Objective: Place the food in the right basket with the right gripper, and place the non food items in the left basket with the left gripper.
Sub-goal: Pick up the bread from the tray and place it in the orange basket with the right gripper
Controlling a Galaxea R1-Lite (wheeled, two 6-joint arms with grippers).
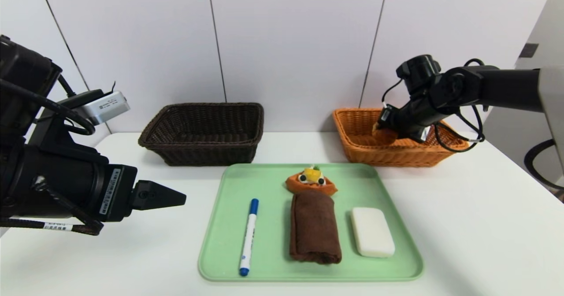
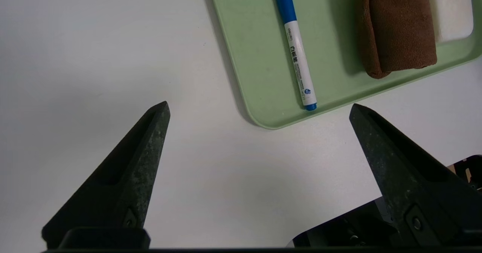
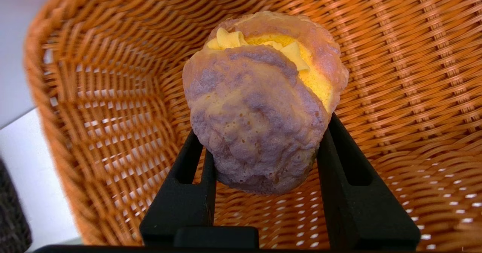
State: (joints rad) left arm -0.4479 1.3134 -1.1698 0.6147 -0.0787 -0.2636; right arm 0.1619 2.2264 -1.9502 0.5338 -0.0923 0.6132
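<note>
Puff bun [image 1: 382, 136], inside the orange basket [image 1: 359, 153] at the right, grasped by the right gripper [image 1: 388, 131]. Head view: shows the pastry tart [image 1: 311, 182] on the green tray [image 1: 273, 267], just behind the rolled brown towel [image 1: 315, 227]. Shows the white bar [image 1: 372, 232] to the towel's right and the blue-capped marker [image 1: 249, 238] to its left, both on the tray. Places the dark basket [image 1: 207, 150] behind the tray's left side, and the left gripper [image 1: 184, 198] left of the tray, above the table [image 1: 172, 252]. Shows a barcode label [image 1: 110, 191] on the left arm, with print too small to read.

Left wrist view: reveals fingers spread wide, with nothing between. On the marker's white barrel, reads "白板" in part; leaves the smaller print uncertain.

Right wrist view: shows fingers clenched on opposite sides of the bun, over the wicker. Exposes yellow filling in the bun's split; cannot tell whether touching the basket floor.
</note>
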